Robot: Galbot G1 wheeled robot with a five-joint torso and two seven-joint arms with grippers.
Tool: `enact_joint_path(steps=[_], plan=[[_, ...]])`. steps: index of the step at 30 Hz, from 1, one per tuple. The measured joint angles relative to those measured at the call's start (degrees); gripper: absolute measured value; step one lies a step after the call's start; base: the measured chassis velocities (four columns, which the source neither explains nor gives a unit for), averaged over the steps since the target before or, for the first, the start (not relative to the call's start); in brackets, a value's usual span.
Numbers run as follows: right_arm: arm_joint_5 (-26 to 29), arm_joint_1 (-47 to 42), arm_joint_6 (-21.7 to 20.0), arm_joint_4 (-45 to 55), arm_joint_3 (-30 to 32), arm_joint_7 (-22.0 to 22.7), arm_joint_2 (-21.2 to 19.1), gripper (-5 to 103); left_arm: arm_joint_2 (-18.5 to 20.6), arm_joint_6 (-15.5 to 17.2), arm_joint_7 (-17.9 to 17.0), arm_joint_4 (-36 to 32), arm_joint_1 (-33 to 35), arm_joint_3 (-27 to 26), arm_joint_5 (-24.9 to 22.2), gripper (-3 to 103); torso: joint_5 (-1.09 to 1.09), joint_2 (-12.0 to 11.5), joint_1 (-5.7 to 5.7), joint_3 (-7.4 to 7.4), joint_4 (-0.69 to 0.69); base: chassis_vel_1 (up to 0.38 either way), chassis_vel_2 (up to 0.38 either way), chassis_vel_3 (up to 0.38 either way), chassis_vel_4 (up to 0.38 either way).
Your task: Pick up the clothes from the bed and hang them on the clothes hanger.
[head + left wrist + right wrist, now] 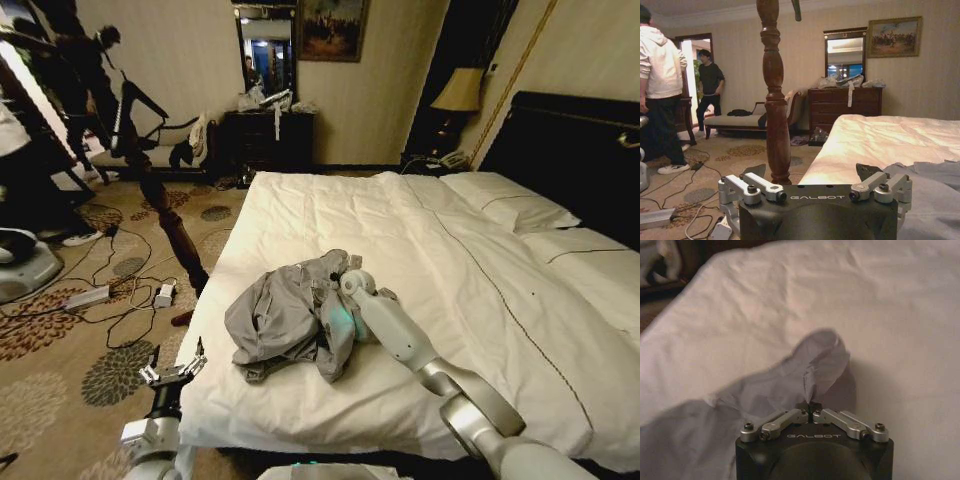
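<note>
Light grey, soft, wrinkled shirt-like top lying crumpled near the foot-side edge of the large double bed with white duvet. The right gripper, reaching over the heap, has its fingers drawn together on a raised fold of the grey cloth, which stands up in a peak from the pinch. The left gripper hangs beside the bed's edge, low over the patterned carpet, fingers spread wide and empty. The fabric looks light and limp: it should sag and trail from any single pinch, so a hold near the collar or shoulder seam likely suits hanging better.
</note>
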Motion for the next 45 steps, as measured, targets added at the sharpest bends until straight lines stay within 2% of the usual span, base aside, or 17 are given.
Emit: enact_joint_path(steps=[2, 5, 8, 11, 12, 14, 16, 19, 24, 26, 27, 31, 32, 37, 39, 42, 45], plan=[[0.3, -0.2, 0.0, 1.5, 0.0, 0.1, -1.1, 0, 0.0, 0.1, 0.0, -0.1, 0.0, 0.0, -0.1, 100, 0.0, 0.0, 0.0, 0.0, 0.02, 0.0, 0.0, 0.0, 0.0], [4.7, -1.9, -0.7, 16.1, 0.4, 1.4, -10.7, 0, 0.5, 0.8, -0.6, -0.2, -0.3, 0.2, -0.7, 100, 0.01, 0.0, 0.0, -0.01, -0.09, 0.0, 0.0, 0.0, 0.0], [7.7, -3.8, -1.9, 24.5, 2.0, 2.3, -14.9, 0, 0.6, 1.5, -0.9, -0.2, -0.7, 0.7, -0.9, 100, 0.0, 0.0, 0.0, -0.02, -0.02, 0.0, 0.0, 0.0, 0.0], [12.4, -11.2, -5.6, 39.6, 9.5, 3.3, -23.9, 0, 1.1, 3.0, -1.9, 0.2, -2.3, 2.3, -1.2, 100, 0.01, 0.0, 0.0, -0.01, 0.02, 0.0, 0.0, 0.0, 0.0], [12.4, -11.2, -5.6, 39.6, 9.5, 3.3, -23.9, 0, 1.1, 3.0, -1.9, 0.2, -2.3, 2.3, -1.2, 100, 0.01, 0.0, 0.0, -0.01, 0.02, 0.0, 0.0, 0.0, 0.0], [12.9, -23.4, -8.4, 48.5, 19.2, 3.3, -35.5, 0, 1.7, 4.1, -2.7, 0.5, -3.8, 3.7, -1.2, 100, -0.01, 0.0, -0.01, -0.02, -0.12, 0.0, 0.0, 0.0, 0.0], [9.7, -32.0, -9.9, 50.5, 27.3, 1.6, -41.3, 0, 1.4, 4.6, -3.0, 0.0, -3.7, 3.7, -1.2, 100, -0.02, 0.0, -0.02, -0.02, -0.12, 0.0, 0.0, 0.0, 0.0], [8.1, -38.4, -10.2, 51.0, 33.0, 1.3, -43.7, 0, 1.8, 5.8, -3.6, -0.9, -3.9, 4.5, -1.2, 100, 0.0, 0.0, -0.01, -0.01, 0.03, 0.0, 0.0, 0.0, 0.0], [2.8, -45.4, -10.4, 50.5, 37.1, 2.2, -45.1, 0, 6.5, 9.4, -5.5, -2.0, -6.6, 6.4, -2.5, 100, -0.04, 0.0, -0.01, -0.01, -0.05, 0.0, 0.0, 0.0, 0.0], [-4.3, -48.0, -10.4, 48.6, 36.8, 0.1, -44.5, 0, 11.3, 13.5, -7.7, -2.7, -10.0, 6.9, -8.7, 100, 0.0, 0.0, -0.01, 0.0, 0.02, 0.0, 0.0, 0.0, 0.0], [-4.3, -48.0, -10.4, 48.6, 36.8, 0.1, -44.5, 0, 11.3, 13.5, -7.7, -2.7, -10.0, 6.9, -8.7, 100, 0.0, 0.0, -0.01, 0.0, 0.02, 0.0, 0.0, 0.0, 0.0], [-6.5, -52.7, -10.4, 48.6, 38.2, -0.5, -42.4, 0, 20.6, 20.5, -11.9, -2.8, -19.1, 8.3, -28.9, 100, -0.03, 0.0, 0.01, 0.0, -0.04, 0.0, 0.0, 0.0, 0.0], [-6.5, -52.7, -10.4, 48.6, 38.2, -0.5, -42.4, 0, 20.6, 20.5, -11.9, -2.8, -19.1, 8.3, -28.9, 100, -0.03, 0.0, 0.01, 0.0, -0.04, 0.0, 0.0, 0.0, 0.0], [-5.8, -54.1, -10.3, 50.5, 38.9, -0.2, -41.2, 0, 29.2, 26.8, -16.7, 5.2, -39.5, 17.1, -51.8, 100, -0.04, 0.0, 0.01, 0.01, -0.03, 0.0, 0.0, 0.0, 0.0], [-5.7, -54.2, -10.3, 50.7, 39.0, -0.1, -41.1, 0, 29.6, 27.3, -17.3, 6.9, -42.6, 18.7, -53.7, 100, -0.03, 0.0, 0.01, 0.01, -0.03, 0.0, 0.0, 0.0, 0.0], [-4.9, -55.4, -10.3, 52.0, 40.3, 0.6, -41.2, 0, 28.1, 29.9, -19.3, 18.7, -60.0, 30.4, -61.7, 100, -0.02, 0.0, 0.01, 0.01, -0.03, 0.0, 0.0, 0.0, 0.0], [-4.7, -55.8, -10.2, 52.1, 40.7, 0.9, -41.2, 0, 26.0, 30.8, -20.1, 24.7, -66.4, 36.0, -63.5, 100, -0.02, 0.0, 0.02, 0.01, -0.06, 0.0, 0.0, 0.0, 0.0]])
